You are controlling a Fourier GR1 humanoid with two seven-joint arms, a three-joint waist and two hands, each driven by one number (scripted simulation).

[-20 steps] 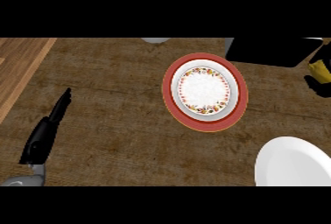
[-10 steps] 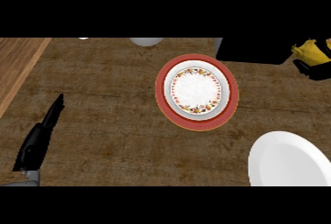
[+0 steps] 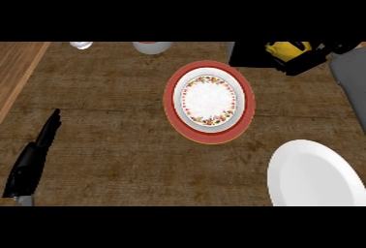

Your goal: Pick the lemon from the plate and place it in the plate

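lemon point(image 3: 284, 49) mostly hidden in right hand point(image 3: 266, 54) | white plate point(image 3: 312, 174) cropped

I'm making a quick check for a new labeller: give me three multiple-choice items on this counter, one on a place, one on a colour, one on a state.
1. Where does the plain white plate lie?
A. lower right B. upper left C. centre
2. What colour is the patterned plate's outer rim?
A. blue B. red C. green
3. What is the right hand doing?
A. resting open B. pressing a plate C. curled round a lemon

Key: 1 A, the white plate sits at the lower right. 2 B, the patterned plate has a red rim. 3 C, the right hand wraps the yellow lemon. The left hand rests at the left edge.
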